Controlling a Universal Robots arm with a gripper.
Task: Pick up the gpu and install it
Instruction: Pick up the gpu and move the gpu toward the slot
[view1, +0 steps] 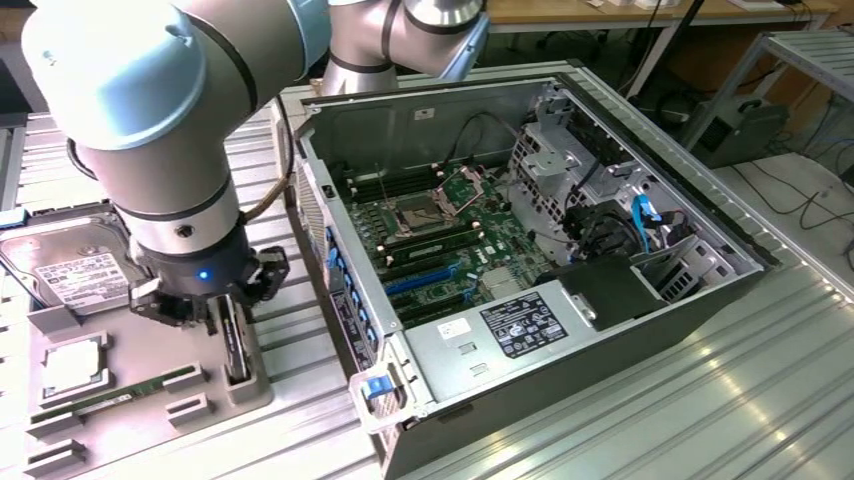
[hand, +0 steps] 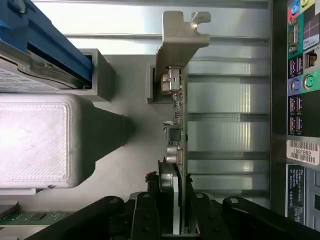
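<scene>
Beside the computer case (view1: 561, 420), gripper (view1: 220, 315) is starting to close around the gpu (hand: 177, 125) standing edge-up in its holder (view1: 254, 390): pick step, likely needing a straight lift clear.

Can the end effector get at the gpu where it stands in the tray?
Likely yes. The end effector hangs right over the gpu, which stands on edge in the tray with free space on both faces; the computer case stands apart.
</scene>
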